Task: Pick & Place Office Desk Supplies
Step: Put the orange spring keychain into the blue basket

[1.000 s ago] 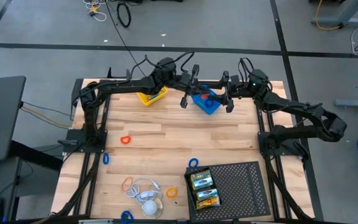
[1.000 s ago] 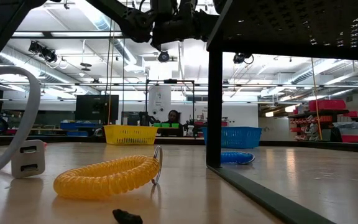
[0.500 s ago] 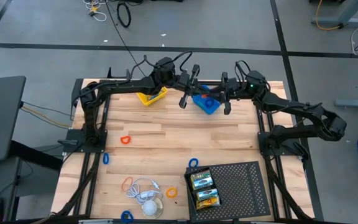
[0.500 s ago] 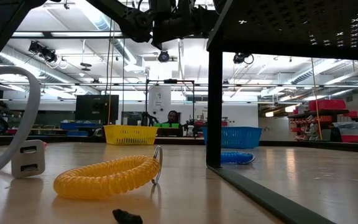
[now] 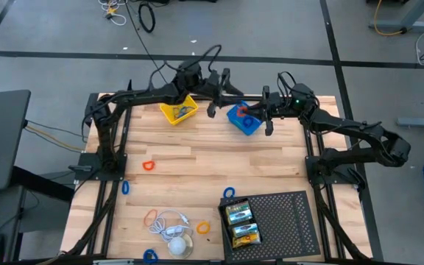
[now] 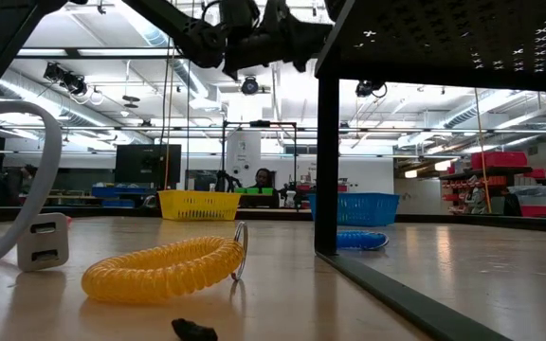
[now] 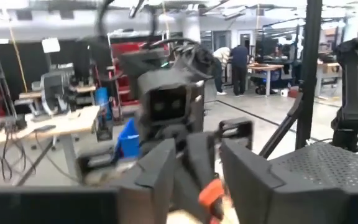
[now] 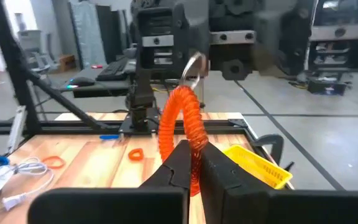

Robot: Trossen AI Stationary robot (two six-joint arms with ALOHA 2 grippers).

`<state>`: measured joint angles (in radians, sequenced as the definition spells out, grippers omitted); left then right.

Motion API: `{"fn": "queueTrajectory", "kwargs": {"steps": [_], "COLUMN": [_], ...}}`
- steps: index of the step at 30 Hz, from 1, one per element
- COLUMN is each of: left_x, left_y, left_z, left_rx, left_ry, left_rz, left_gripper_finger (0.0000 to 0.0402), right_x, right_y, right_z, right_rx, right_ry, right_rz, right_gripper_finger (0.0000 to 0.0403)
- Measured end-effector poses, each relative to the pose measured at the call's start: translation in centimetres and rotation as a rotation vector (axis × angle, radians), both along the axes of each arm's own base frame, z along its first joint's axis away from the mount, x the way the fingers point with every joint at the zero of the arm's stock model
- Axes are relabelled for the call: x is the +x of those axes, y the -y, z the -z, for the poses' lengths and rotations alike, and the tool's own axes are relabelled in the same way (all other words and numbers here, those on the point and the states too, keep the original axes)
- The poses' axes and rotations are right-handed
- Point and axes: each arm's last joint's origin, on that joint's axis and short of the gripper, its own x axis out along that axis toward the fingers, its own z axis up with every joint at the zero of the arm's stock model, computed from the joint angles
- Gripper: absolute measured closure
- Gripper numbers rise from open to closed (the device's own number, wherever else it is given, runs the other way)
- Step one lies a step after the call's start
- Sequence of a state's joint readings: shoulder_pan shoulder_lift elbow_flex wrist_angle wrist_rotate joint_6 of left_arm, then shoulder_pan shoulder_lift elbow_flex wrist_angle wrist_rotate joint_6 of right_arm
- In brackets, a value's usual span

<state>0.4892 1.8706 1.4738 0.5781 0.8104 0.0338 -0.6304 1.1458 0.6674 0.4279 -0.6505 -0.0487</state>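
Above the desk's far edge, an orange coiled loop [image 8: 184, 134] is clamped by the right gripper [image 8: 194, 163]; the left gripper [image 5: 213, 90] is parted.

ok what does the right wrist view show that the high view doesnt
Only the right wrist view shows clearly the orange coil pinched in the right claw, with a metal ring at its top end. Only the high view shows the black perforated tray with two crayon boxes at its edge, and the blue basket. Both show the yellow basket, the orange band lying on the wood, and the white cable.
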Motion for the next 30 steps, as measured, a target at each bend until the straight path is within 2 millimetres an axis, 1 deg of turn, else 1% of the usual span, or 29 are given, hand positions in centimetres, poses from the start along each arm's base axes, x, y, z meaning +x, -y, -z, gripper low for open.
{"fn": "queueTrajectory", "kwargs": {"steps": [5, 7, 9, 11, 14, 18, 20, 26, 30], "left_x": [-1.2, -1.6, -1.8, -2.0, -1.8, -2.0, -2.1, -2.5, -3.1], "left_y": [-2.1, -2.5, -2.5, -2.1, -1.2, -0.4, -0.2, 0.5, 1.0], "left_z": [0.6, 0.9, 1.1, 1.0, 1.0, 0.5, 0.4, 0.5, 0.6], "left_rx": [-0.090, -0.122, -0.133, -0.129, -0.090, -0.055, -0.032, 0.017, 0.035], "left_ry": [-0.085, -0.138, -0.168, -0.195, -0.212, -0.225, -0.226, -0.300, -0.372], "left_rz": [0.027, 0.075, 0.097, 0.106, 0.105, 0.087, 0.069, 0.000, -0.016], "left_gripper_finger": [0.0195, 0.0175, 0.0163, 0.0158, 0.0159, 0.0165, 0.0167, 0.0167, 0.0167], "right_x": [-0.2, -0.5, -0.9, -1.3, -1.7, -1.2, -0.4, 1.8, 2.7], "right_y": [0.5, 1.0, 1.5, 2.0, 2.6, 3.3, 3.8, 5.2, 5.9], "right_z": [0.3, 0.7, 1.2, 1.6, 1.6, 1.3, 1.4, 2.2, 2.4], "right_rx": [0.024, 0.046, 0.077, 0.113, 0.145, 0.152, 0.148, 0.128, 0.115], "right_ry": [-0.032, -0.068, -0.115, -0.156, -0.220, -0.327, -0.388, -0.623, -0.738], "right_rz": [0.103, 0.168, 0.245, 0.311, 0.392, 0.451, 0.458, 0.486, 0.480], "right_gripper_finger": [0.0390, 0.0390, 0.0390, 0.0390, 0.0390, 0.0390, 0.0390, 0.0391, 0.0391]}}
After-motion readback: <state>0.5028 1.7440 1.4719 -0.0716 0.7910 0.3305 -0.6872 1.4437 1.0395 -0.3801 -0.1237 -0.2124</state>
